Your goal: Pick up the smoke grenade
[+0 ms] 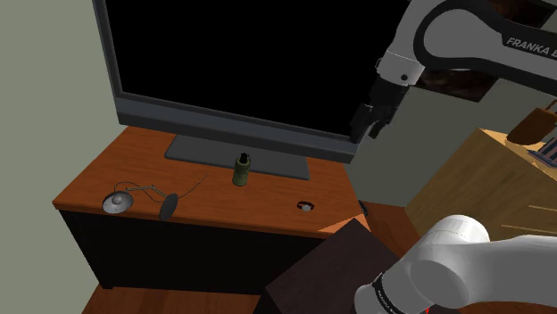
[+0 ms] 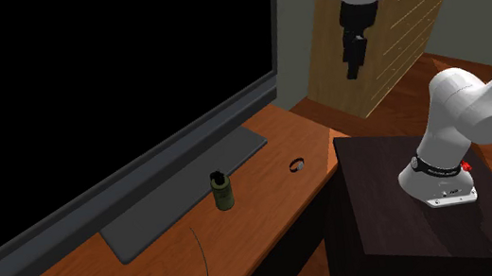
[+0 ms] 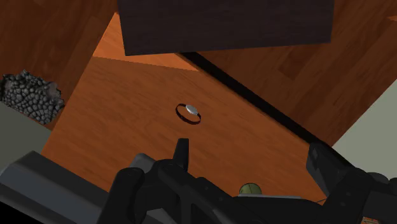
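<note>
The smoke grenade [image 1: 241,169] is a small olive-green can with a black top. It stands upright on the wooden TV cabinet [image 1: 98,178], just in front of the television's grey base [image 1: 205,150]. My gripper [image 1: 360,133] hangs high in the air, well above and off to the shoulder view's right of the can, with nothing in it. From the second exterior view the grenade [image 2: 222,190] is low and far from the gripper [image 2: 353,69]. Along the hand, the fingers [image 3: 182,153] stand apart, and the grenade's top [image 3: 249,189] peeps out between them, far below.
A large dark television [image 1: 232,62] fills the back of the cabinet. A wristwatch lies near the cabinet's right end, and a desk lamp [image 1: 117,203] lies at its left front. A pale wooden dresser [image 2: 384,31] stands behind the arm. The dark stand [image 2: 386,211] adjoins the cabinet.
</note>
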`<action>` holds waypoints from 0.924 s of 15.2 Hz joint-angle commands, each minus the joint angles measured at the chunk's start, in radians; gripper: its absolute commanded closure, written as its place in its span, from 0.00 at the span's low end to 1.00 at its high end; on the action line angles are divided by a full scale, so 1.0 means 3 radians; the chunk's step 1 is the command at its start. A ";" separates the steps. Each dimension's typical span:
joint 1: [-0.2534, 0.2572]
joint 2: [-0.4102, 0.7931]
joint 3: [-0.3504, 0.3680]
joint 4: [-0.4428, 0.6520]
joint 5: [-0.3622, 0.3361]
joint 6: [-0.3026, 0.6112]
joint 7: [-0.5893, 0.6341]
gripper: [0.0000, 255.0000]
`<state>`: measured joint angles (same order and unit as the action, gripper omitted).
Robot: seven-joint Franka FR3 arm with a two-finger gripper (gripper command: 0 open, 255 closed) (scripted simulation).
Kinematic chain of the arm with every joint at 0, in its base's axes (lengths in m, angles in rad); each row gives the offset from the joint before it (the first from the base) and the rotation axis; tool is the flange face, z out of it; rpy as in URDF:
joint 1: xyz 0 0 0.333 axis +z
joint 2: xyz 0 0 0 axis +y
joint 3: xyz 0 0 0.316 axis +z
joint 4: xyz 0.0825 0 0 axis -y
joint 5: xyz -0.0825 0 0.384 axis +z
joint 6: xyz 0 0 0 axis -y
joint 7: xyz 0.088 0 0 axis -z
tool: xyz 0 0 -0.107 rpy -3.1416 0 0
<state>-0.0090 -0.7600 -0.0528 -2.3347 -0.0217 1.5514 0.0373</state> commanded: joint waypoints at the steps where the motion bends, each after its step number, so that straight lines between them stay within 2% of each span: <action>1: 0.0000 0.0000 0.0000 0.0000 0.0000 0.0000 0.0000 0.00; 8: 0.0045 0.0608 0.0135 -0.0119 0.0075 0.0771 0.0209 0.00; 14: 0.0073 0.1259 0.0238 -0.0030 0.0099 0.1369 0.0382 0.00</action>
<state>0.0126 -0.4228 0.0152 -2.3563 0.0081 1.9304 0.1448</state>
